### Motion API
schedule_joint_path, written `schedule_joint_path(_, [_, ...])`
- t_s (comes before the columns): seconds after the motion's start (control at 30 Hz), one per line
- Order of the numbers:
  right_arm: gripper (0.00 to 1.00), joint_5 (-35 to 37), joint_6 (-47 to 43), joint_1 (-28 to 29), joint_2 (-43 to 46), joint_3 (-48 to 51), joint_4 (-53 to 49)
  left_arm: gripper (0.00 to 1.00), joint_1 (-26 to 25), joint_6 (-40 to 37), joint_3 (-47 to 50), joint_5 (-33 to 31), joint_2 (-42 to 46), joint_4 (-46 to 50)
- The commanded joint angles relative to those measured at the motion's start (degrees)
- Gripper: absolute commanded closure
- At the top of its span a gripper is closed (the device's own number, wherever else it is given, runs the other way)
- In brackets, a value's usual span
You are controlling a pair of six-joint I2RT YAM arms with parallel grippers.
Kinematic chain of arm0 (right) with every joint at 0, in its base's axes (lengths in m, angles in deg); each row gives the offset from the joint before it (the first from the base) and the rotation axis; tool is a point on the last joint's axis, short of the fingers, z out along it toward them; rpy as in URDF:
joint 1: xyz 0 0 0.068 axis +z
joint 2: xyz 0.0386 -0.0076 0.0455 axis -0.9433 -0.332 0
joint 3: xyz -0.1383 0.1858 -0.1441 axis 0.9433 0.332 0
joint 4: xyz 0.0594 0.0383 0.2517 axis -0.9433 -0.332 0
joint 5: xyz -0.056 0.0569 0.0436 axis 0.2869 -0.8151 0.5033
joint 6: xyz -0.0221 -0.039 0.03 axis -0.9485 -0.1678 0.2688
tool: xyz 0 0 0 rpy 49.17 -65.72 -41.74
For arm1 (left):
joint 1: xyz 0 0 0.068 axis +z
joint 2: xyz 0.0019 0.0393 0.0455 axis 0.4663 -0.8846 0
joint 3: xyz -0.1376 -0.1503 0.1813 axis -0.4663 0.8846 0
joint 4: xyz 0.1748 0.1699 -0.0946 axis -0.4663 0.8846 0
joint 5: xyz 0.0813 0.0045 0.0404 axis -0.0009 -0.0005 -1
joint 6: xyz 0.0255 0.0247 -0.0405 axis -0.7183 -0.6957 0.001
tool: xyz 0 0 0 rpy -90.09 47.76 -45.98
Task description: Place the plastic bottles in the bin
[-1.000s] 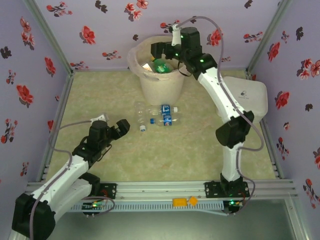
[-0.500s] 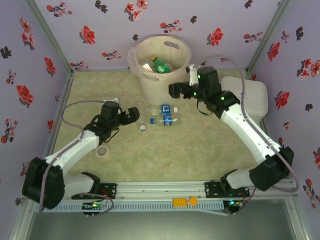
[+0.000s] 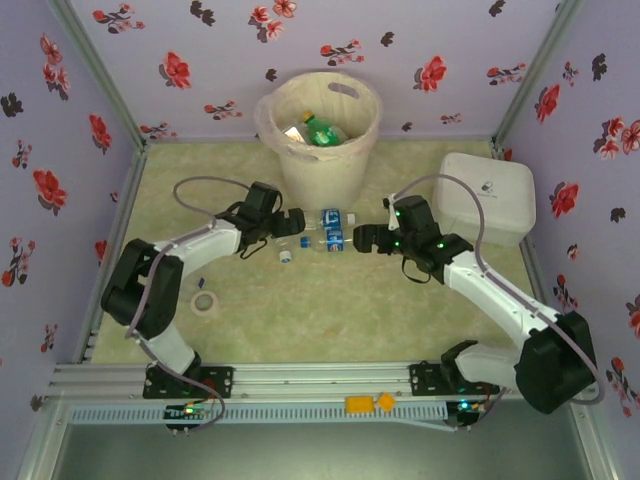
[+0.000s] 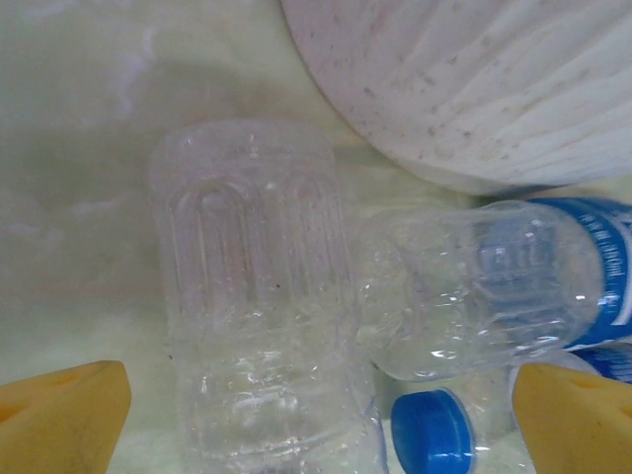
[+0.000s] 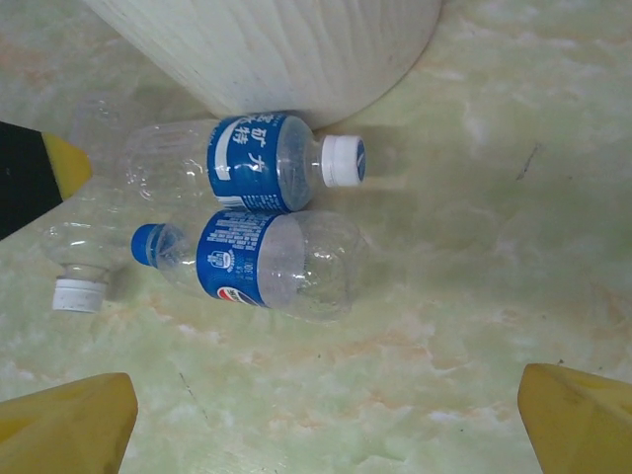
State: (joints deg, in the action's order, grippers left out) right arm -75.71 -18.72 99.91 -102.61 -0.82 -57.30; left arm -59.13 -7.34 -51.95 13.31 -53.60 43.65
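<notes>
Three plastic bottles lie on the table in front of the bin [image 3: 345,160]. One is clear and unlabelled [image 3: 288,232] [image 4: 252,296] [image 5: 79,252] with a white cap. Two carry blue labels: one white-capped [image 3: 335,217] [image 5: 247,163] against the bin wall [image 5: 276,49], one blue-capped [image 3: 335,239] [image 5: 262,259]. My left gripper [image 3: 288,222] [image 4: 316,430] is open and low over the clear bottle, which lies between its yellow fingers [image 4: 59,420]. My right gripper [image 3: 362,238] [image 5: 326,425] is open just right of the labelled pair, nothing between its fingers [image 5: 69,420]. A green bottle [image 3: 322,130] lies inside the bin.
A white rounded box [image 3: 487,195] stands at the right, behind the right arm. A small white tape roll [image 3: 205,302] lies on the table near the left arm's elbow. The bin wall [image 4: 494,79] rises just beyond the left gripper.
The right arm came down from over the bin to the table beside the bottles. The left arm reached forward and right until its open gripper stood over the clear bottle.
</notes>
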Motion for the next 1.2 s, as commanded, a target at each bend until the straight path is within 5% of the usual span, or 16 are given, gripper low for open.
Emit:
schedule_joint_path(0.0, [0.00, -1.12, 2.67, 0.39, -2.30, 0.81, 4.67, 0.02, -0.40, -0.84, -2.21, -2.81, -1.90, 2.97])
schedule_joint_path(0.33, [0.00, -2.42, 4.95, 0.41, -3.76, 3.00, 7.13, 0.17, -0.40, -0.99, -3.73, -10.09, -6.39, 4.85])
schedule_joint_path(0.6, [0.00, 0.40, 7.49, 0.41, 0.26, 4.70, 8.19, 0.21, -0.04, -2.77, -4.87, -11.01, -9.72, 6.92])
schedule_joint_path(0.83, [0.00, 0.49, 8.95, 0.36, 2.29, 7.75, 11.15, 0.38, -0.05, 0.43, -4.24, -10.32, -9.95, 4.65])
schedule_joint_path(1.17, [0.00, -1.00, 9.49, 0.41, -0.98, 8.61, 14.42, 0.59, 0.30, 3.58, 4.59, -11.64, 0.32, -4.93])
